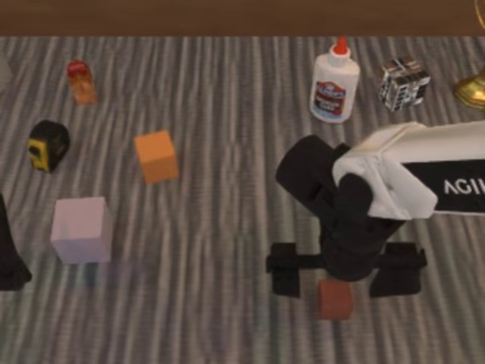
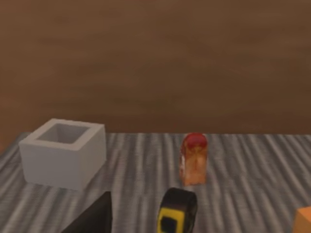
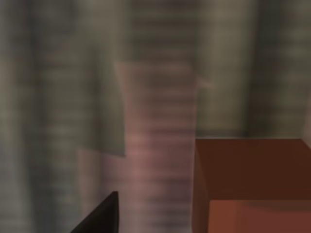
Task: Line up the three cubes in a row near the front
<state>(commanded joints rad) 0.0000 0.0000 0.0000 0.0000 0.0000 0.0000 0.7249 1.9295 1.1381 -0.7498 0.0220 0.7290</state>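
Seen from above, my right gripper (image 1: 334,277) hangs over the small reddish-brown cube (image 1: 334,299) near the front of the striped table (image 1: 227,227), right of centre. Its two black fingers (image 1: 286,279) are spread wide, one on each side of the cube and clear of it, holding nothing. The right wrist camera shows that cube (image 3: 250,184) close up beside one dark fingertip (image 3: 99,216).

The orange cube (image 1: 156,156) sits left of centre, farther back. The large lilac-pink cube (image 1: 81,229) rests nearer the front on the left, well apart from the reddish-brown one.

My left arm (image 1: 9,254) is parked at the table's left edge; I cannot tell how its gripper stands.

Along the back lie a red-capped bottle (image 1: 81,82), a black-and-yellow tape measure (image 1: 48,145), a glue bottle (image 1: 334,84) and a patterned puzzle cube (image 1: 404,83). The left wrist camera also catches an open grey box (image 2: 64,153).
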